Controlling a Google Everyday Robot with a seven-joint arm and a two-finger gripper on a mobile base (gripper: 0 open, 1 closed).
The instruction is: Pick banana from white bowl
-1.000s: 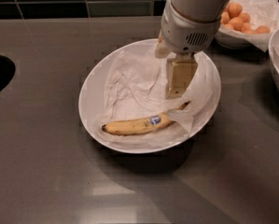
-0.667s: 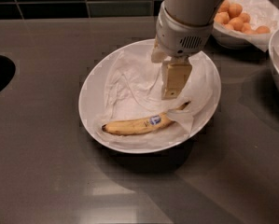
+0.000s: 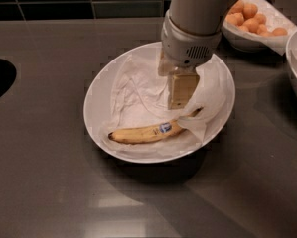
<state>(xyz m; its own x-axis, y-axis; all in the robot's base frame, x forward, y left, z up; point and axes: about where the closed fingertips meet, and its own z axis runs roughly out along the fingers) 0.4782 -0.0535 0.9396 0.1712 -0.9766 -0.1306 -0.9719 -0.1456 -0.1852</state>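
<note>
Camera view: the banana (image 3: 145, 133) lies along the near side of the white bowl (image 3: 90, 115) on crumpled paper. It is just below and left of the pincer (image 3: 180, 101), which hangs over the bowl's middle. The pincer is part open. Bare tabletop (image 3: 48, 182) stretches in front and to the left.

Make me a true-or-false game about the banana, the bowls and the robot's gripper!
1. The banana lies in the big white bowl. True.
2. The gripper has lifted the banana into the air. False: the gripper is over the bowl, just behind the banana, which lies on the paper.
3. The banana has a little sticker on it. True.
4. The small orange fruits share the banana's bowl. False: they sit in another bowl at the back right.
5. The banana is green. False: it is yellow with brown spots.
</note>
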